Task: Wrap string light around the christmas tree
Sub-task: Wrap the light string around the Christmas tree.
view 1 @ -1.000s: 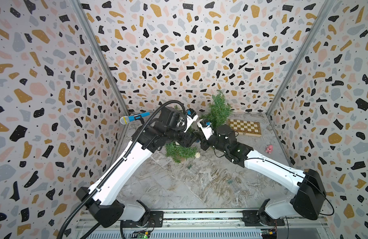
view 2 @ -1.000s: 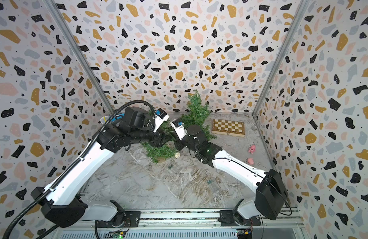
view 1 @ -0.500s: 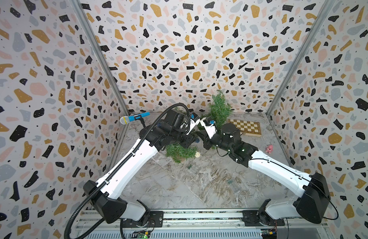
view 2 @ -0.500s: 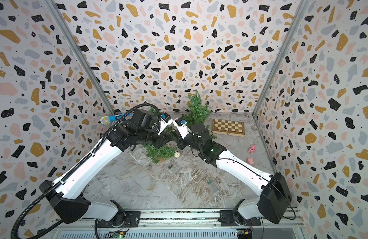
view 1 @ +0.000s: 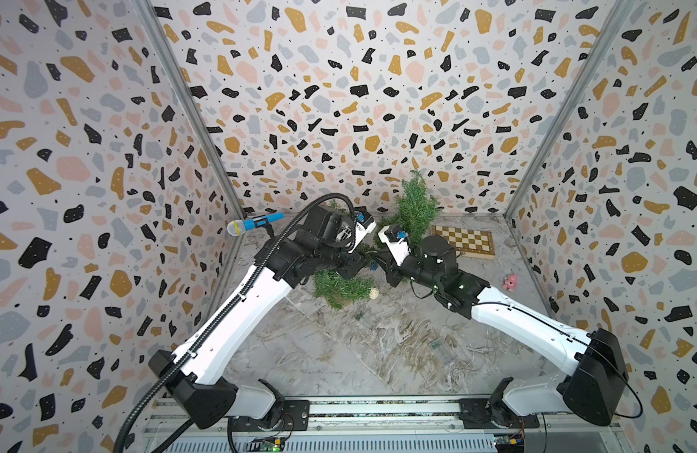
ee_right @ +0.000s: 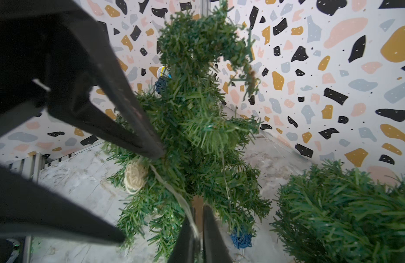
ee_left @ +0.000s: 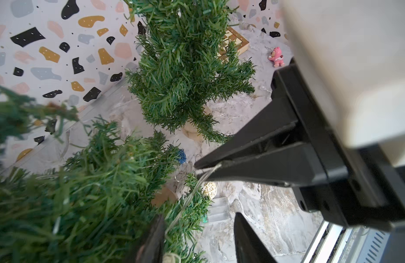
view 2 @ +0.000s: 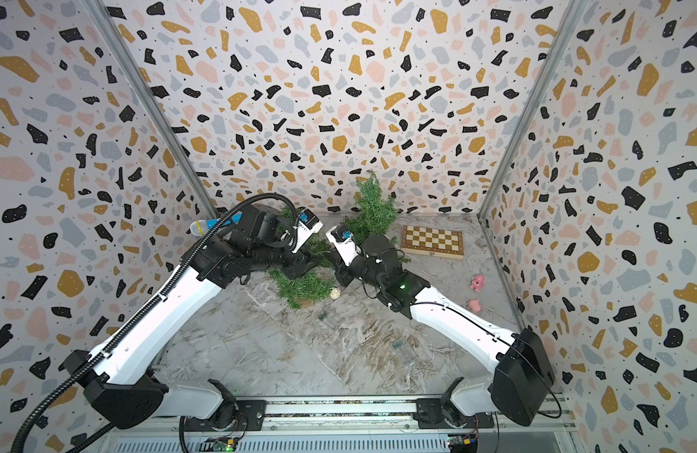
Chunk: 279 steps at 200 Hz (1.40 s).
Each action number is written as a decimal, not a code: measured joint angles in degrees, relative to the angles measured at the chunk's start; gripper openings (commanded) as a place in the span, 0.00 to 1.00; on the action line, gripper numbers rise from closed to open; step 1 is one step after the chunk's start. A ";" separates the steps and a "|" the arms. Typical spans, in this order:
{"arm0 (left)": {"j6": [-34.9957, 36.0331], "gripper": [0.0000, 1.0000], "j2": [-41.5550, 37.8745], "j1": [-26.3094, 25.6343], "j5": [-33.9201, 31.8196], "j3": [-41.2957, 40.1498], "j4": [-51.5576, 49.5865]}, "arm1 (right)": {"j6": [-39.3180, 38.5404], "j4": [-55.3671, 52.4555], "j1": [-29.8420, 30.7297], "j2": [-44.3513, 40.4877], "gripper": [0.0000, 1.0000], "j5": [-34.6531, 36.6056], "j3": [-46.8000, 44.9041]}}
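Jaws of my right gripper nearly closed, pinching the string. Left gripper half open, gripping nothing, and the string slants from the right's tips to beside one left finger. The tree sits just below both, left closer in its branches.

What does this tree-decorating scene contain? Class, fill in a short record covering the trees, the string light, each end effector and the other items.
near tree: upright, between the two arms
far tree: upright, by the back wall
string light: thin wire running from the right end effector over the near tree's branches
right end effector: shut on string light
left end effector: open, wire passing between its fingers
other items: chessboard, pink toy, microphone
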 measured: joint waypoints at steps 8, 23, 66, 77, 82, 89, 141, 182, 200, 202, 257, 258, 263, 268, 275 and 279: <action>0.17 0.38 0.61 0.00 0.35 0.00 0.33 | -0.13 0.31 0.00 -0.66 0.12 -0.59 -0.55; 0.52 0.26 1.75 0.00 1.18 -0.02 0.68 | -0.37 0.63 0.00 -1.68 0.12 -1.05 -0.94; 1.49 0.00 2.80 0.00 2.16 -0.13 1.03 | -0.72 1.42 -0.26 -2.49 0.12 -1.40 -0.96; 1.68 0.00 2.80 0.00 1.97 -0.13 1.27 | -0.72 1.46 -0.26 -2.49 0.12 -1.49 -0.96; 1.77 0.00 2.80 0.04 1.86 -0.13 1.40 | -0.72 1.51 -0.26 -2.49 0.12 -1.49 -0.96; 1.84 0.00 2.78 0.04 1.57 -0.13 1.55 | -0.72 1.53 -0.26 -2.47 0.12 -1.42 -0.96; 1.55 0.00 1.27 0.68 -0.63 -0.17 3.63 | -0.09 3.54 -0.26 -2.82 0.45 -0.07 -4.74; 0.35 0.00 0.04 1.81 -1.75 -0.39 6.01 | 0.63 4.15 -0.39 -6.56 0.57 2.23 -12.00; -0.20 0.00 -0.09 2.08 -1.73 -0.46 6.62 | 0.55 6.23 -0.42 -8.20 0.56 4.31 -15.63; -0.33 0.00 -0.09 2.08 -1.73 -0.46 6.71 | 0.55 6.38 -0.42 -8.33 0.56 4.72 -16.11; -0.87 0.00 -0.09 2.08 -1.73 -1.25 7.80 | -1.31 15.17 -0.52 -2.08 0.54 9.03 -27.71; -0.87 0.00 -0.09 2.08 -1.75 -1.27 7.80 | -1.44 15.39 -0.52 -1.68 0.54 9.22 -27.71; -0.92 0.00 -0.09 2.08 -1.73 -1.31 7.82 | -1.79 16.11 -0.52 -0.42 0.54 9.75 -27.65; -0.96 0.00 -0.09 2.08 -1.73 -1.33 7.82 | -2.12 16.74 -0.52 0.87 0.54 10.34 -27.56; -0.98 0.00 -0.09 2.08 -1.73 -1.36 7.82 | -2.58 17.55 -0.52 2.40 0.54 11.13 -27.52; -0.98 0.00 -0.11 2.08 -1.73 -1.40 7.82 | -2.80 17.90 -0.52 3.13 0.55 11.47 -27.47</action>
